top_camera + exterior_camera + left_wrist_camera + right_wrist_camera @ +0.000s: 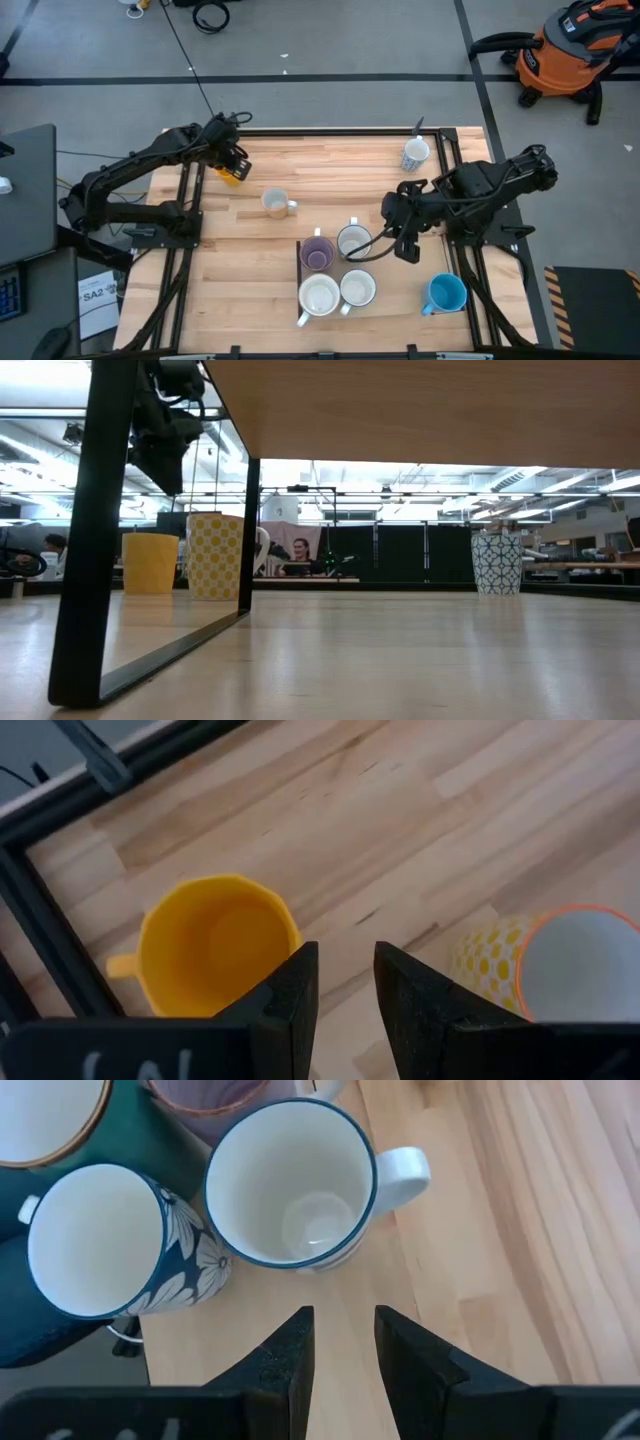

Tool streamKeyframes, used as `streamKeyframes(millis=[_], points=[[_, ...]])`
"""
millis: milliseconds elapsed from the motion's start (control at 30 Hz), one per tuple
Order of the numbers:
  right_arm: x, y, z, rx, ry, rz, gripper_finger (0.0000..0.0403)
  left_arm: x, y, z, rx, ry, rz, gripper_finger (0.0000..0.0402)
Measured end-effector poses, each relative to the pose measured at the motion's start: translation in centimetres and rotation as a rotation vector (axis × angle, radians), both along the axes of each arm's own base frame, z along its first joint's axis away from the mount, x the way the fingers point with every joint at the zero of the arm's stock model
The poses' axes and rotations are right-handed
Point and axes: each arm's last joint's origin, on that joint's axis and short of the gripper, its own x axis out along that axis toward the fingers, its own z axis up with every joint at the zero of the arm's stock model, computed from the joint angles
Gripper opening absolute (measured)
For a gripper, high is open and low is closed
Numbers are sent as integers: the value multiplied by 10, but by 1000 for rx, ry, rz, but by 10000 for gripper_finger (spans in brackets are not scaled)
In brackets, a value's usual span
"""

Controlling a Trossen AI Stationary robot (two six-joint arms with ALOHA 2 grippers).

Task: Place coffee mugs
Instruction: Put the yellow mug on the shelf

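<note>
Left gripper (236, 165) near far left corner of wooden tabletop (330, 160), over yellow mug (212, 950); fingers (292, 995) slightly parted, empty. Yellow-dotted cream mug (276, 203) just beside, toward centre.

Right gripper (403, 228) mid-table toward right edge, jaws narrowly open, holding nothing, just beside blue-rimmed white mug (295, 1185).

That mug clustered with purple mug (317, 252) and two white-inside mugs (338, 292) near front edge. Blue mug (446, 294) near front right corner. Patterned white mug (415, 154) near far right corner.
</note>
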Motion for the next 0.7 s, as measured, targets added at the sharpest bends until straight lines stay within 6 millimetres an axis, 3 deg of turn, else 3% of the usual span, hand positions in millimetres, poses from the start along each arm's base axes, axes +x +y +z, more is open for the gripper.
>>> streamKeyframes(millis=[700], points=[[3,-7,0,-10,4,16,113,27,22,-42,-114,184,11,107]])
